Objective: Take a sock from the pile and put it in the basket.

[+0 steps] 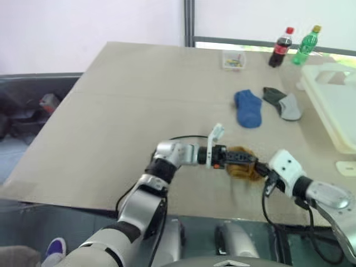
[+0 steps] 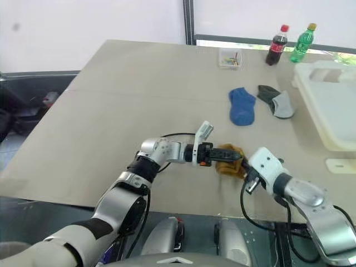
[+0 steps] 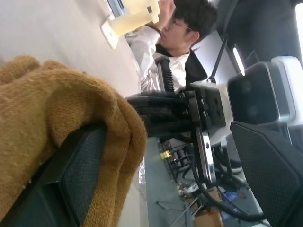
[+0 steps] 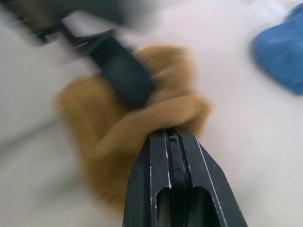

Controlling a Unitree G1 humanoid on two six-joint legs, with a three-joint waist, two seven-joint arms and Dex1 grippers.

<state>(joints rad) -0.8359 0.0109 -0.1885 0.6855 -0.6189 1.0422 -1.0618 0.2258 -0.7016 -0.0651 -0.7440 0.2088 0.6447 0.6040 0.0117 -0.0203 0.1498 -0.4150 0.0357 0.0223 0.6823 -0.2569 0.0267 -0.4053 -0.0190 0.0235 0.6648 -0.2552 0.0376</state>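
- Head views: both arms are meeting near the front edge of the desk (image 1: pixel 111 111) over a mustard-yellow sock (image 1: pixel 243 164). The right pincer (image 1: pixel 262 171) is coming in from the right, fingers pressed fully together with a fold of that sock pinched between them. The left pincer (image 1: pixel 239 157) is pointing sideways into the same sock with its fingers spread wide, one of them tucked into the fabric, so it isn't clamping anything yet. Looks to me like a handover or a two-handed tidy-up of the sock.
- The rest of the pile is lying further back: a bright blue sock (image 1: pixel 248 108) and a dark green and grey sock (image 1: pixel 283 102) just beside it, both flat on the desk and untouched.
- The cream-white basket (image 2: pixel 328 105) is sitting at the right edge of the desk, well apart from the held sock, so the sock has a fair trip ahead.
- A cola bottle (image 1: pixel 282 48), a green bottle (image 1: pixel 307 45) and a small clear box (image 1: pixel 233 59) are standing at the far edge, out of the way.
- Left wrist view: the yellow sock is draping over one wide-open black finger (image 3: pixel 71 175); a person (image 3: pixel 175 33) is sitting beyond.
- Right wrist view: the closed fingers (image 4: pixel 177 179) are gripping the yellow knit, with the blue sock off to one side.
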